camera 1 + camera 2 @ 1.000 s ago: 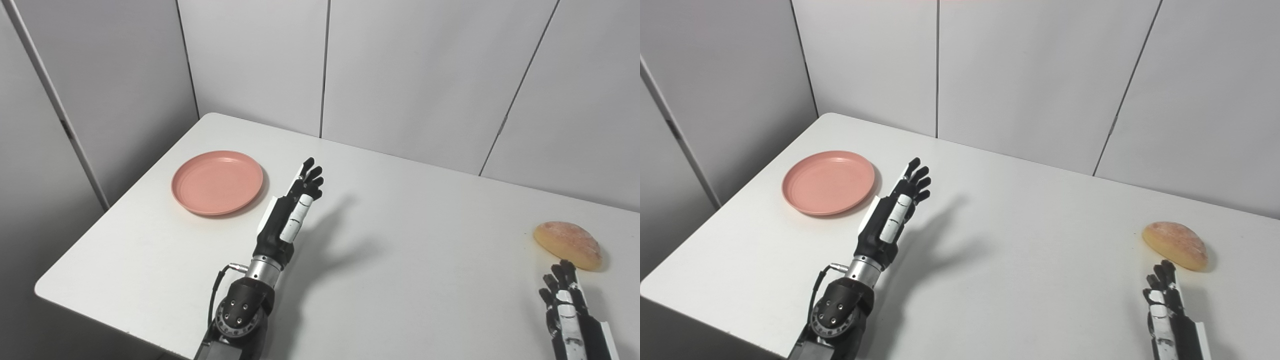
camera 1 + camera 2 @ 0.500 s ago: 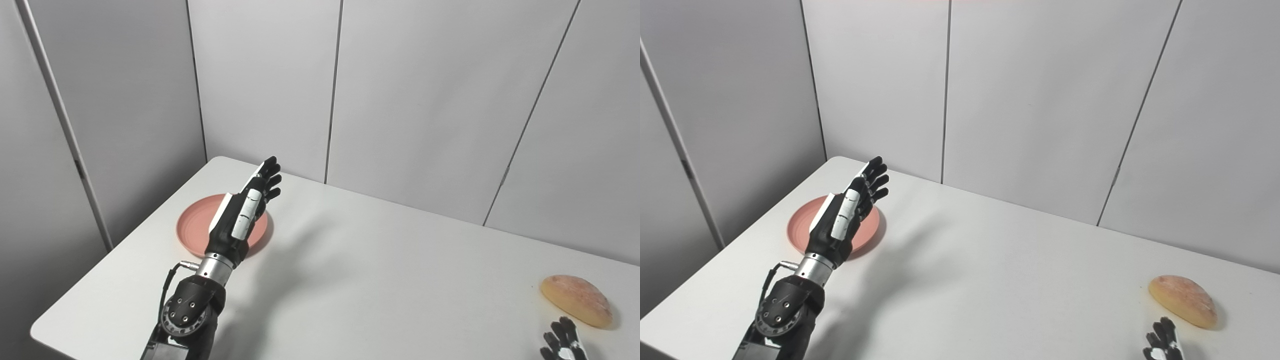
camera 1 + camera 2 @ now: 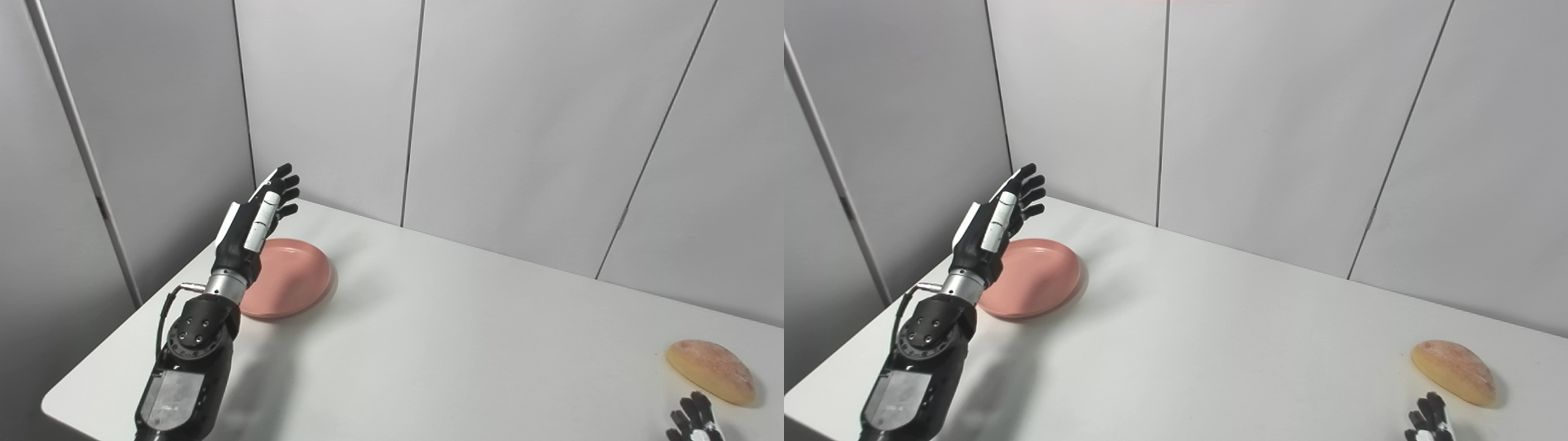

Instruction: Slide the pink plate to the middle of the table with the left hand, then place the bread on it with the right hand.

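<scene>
At the near right edge of the table [image 3: 429, 367], only the dark fingertips of the right hand [image 3: 692, 422] show above the bottom of the picture; whether that hand is spread or curled I cannot tell. Just beyond those fingertips lies the bread [image 3: 710, 371], a tan half-loaf resting flat, its long axis slanting from far-left to near-right. It is close to the right hand and well apart from everything on the other side.

Across on the near left, the left arm rises from the bottom edge, and the left hand [image 3: 254, 223] hangs above the table with its fingers straight, slightly fanned and holding nothing. It hovers over the left rim of the pink plate [image 3: 291, 278], which sits near the far left corner, flat on the surface, well short of the middle.

The relation that matters: the plate lies below and to the right of the left fingers, so the hand stands on its outer side. Judging from that, the hand would need to drop to the rim and push rightward toward the centre. No contact is visible yet.
</scene>
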Action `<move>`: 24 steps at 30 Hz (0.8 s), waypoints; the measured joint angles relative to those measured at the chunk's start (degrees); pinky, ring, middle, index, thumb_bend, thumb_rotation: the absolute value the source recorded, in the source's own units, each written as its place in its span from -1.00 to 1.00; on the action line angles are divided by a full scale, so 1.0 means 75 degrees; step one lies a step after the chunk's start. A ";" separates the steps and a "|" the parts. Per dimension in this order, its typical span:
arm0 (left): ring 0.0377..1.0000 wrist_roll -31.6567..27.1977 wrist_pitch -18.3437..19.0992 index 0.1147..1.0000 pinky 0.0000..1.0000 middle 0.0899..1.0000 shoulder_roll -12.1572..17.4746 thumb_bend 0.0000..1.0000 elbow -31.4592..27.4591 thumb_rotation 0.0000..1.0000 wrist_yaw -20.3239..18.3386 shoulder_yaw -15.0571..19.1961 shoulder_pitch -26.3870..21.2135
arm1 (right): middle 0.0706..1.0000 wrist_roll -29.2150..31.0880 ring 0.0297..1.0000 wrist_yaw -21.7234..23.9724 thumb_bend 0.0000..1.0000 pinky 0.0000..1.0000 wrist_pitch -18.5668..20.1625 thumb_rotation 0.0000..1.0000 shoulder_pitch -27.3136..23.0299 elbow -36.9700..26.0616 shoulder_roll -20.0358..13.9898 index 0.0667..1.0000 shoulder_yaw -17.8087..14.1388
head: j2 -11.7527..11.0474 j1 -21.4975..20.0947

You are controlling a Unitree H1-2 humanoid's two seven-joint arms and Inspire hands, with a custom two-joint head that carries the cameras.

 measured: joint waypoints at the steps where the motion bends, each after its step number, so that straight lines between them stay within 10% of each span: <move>1: 0.80 0.0070 -0.0036 0.75 0.74 0.79 0.0108 0.50 0.0200 0.96 0.0000 0.0006 -0.0028 | 1.00 0.0016 1.00 0.0001 0.13 1.00 0.0000 0.66 0.0003 -0.0013 0.0009 1.00 0.0000 | 0.0000 0.0012; 24: 0.82 0.0816 -0.1795 0.73 0.83 0.78 0.0921 0.30 0.3505 1.00 0.0627 0.0029 -0.0346 | 1.00 0.0075 1.00 -0.0018 0.17 1.00 0.0000 0.62 0.0116 -0.0171 0.0080 1.00 -0.0037 | 0.0082 0.0152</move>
